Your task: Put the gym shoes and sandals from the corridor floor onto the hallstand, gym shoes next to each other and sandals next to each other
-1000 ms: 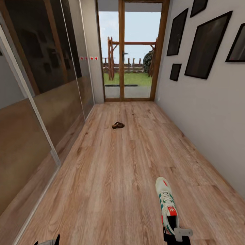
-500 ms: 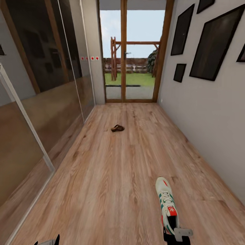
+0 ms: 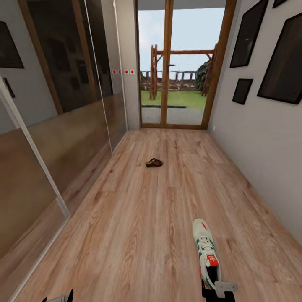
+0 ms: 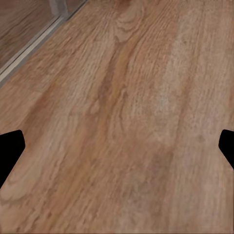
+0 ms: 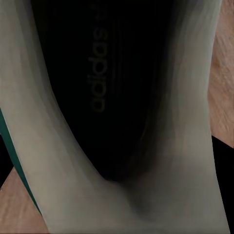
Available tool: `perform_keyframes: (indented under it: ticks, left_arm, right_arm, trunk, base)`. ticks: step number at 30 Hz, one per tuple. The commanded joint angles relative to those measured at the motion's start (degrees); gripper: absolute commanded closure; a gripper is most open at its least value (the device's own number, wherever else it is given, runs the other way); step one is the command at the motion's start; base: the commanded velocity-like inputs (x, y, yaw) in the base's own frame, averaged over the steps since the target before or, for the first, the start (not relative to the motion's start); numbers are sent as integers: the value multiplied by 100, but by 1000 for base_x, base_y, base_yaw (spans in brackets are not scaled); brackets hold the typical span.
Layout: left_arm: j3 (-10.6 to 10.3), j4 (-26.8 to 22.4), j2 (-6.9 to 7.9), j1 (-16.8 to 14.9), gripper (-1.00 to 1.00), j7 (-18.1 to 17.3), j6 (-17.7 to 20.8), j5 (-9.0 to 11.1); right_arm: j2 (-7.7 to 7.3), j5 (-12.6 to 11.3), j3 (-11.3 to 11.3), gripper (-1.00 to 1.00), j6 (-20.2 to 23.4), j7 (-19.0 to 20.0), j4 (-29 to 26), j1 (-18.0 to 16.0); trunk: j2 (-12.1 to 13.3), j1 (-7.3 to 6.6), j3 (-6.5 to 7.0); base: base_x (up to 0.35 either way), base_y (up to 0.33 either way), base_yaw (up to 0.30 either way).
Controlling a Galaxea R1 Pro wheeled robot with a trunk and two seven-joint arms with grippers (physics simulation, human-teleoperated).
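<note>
A white gym shoe [image 3: 204, 247] with green stripes and a red tongue label hangs low over the corridor floor [image 3: 138, 218], toe pointing away from me. My right gripper [image 3: 214, 287] is shut on its heel. The right wrist view looks into that gym shoe's dark insole [image 5: 105, 87] and cream wall. One brown sandal [image 3: 154, 162] lies on the floor further down the corridor, toward the glass door. My left gripper [image 3: 58, 298] hangs open above bare floor, its fingertips [image 4: 10, 146] wide apart. The hallstand is out of view.
A mirrored sliding wardrobe [image 3: 63, 126] lines the left side. A grey wall with dark picture frames [image 3: 285, 63] runs along the right. A wood-framed glass door [image 3: 180, 71] closes the far end. Bare planks lie between me and the sandal.
The camera has turned, so the whole corridor has shifted right in the picture. The gym shoe stays in my right gripper, in the same place relative to me.
</note>
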Motion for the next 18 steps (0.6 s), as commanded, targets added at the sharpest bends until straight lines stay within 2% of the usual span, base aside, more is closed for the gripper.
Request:
perform_keyframes:
  ticks: [1, 12, 18]
  left_arm:
    - [50, 3, -3, -6, -100, -23, -23, -57]
    - [53, 3, -3, -6, -100, -23, -21, -57]
    - [54, 3, -3, -6, -100, -23, -28, -56]
  right_arm:
    - [4, 61, -32, 100, -13, -27, 4, -4]
    - [5, 68, -32, 100, -12, -6, 2, -4]
    - [4, 69, -32, 100, -12, -9, -1, -4]
  trunk:
    - [-2, 2, -5]
    - [-2, 2, -5]
    - [-2, 2, -5]
  base:
    - [334, -89, 14]
    - [334, -87, 3]
    - [335, -25, 0]
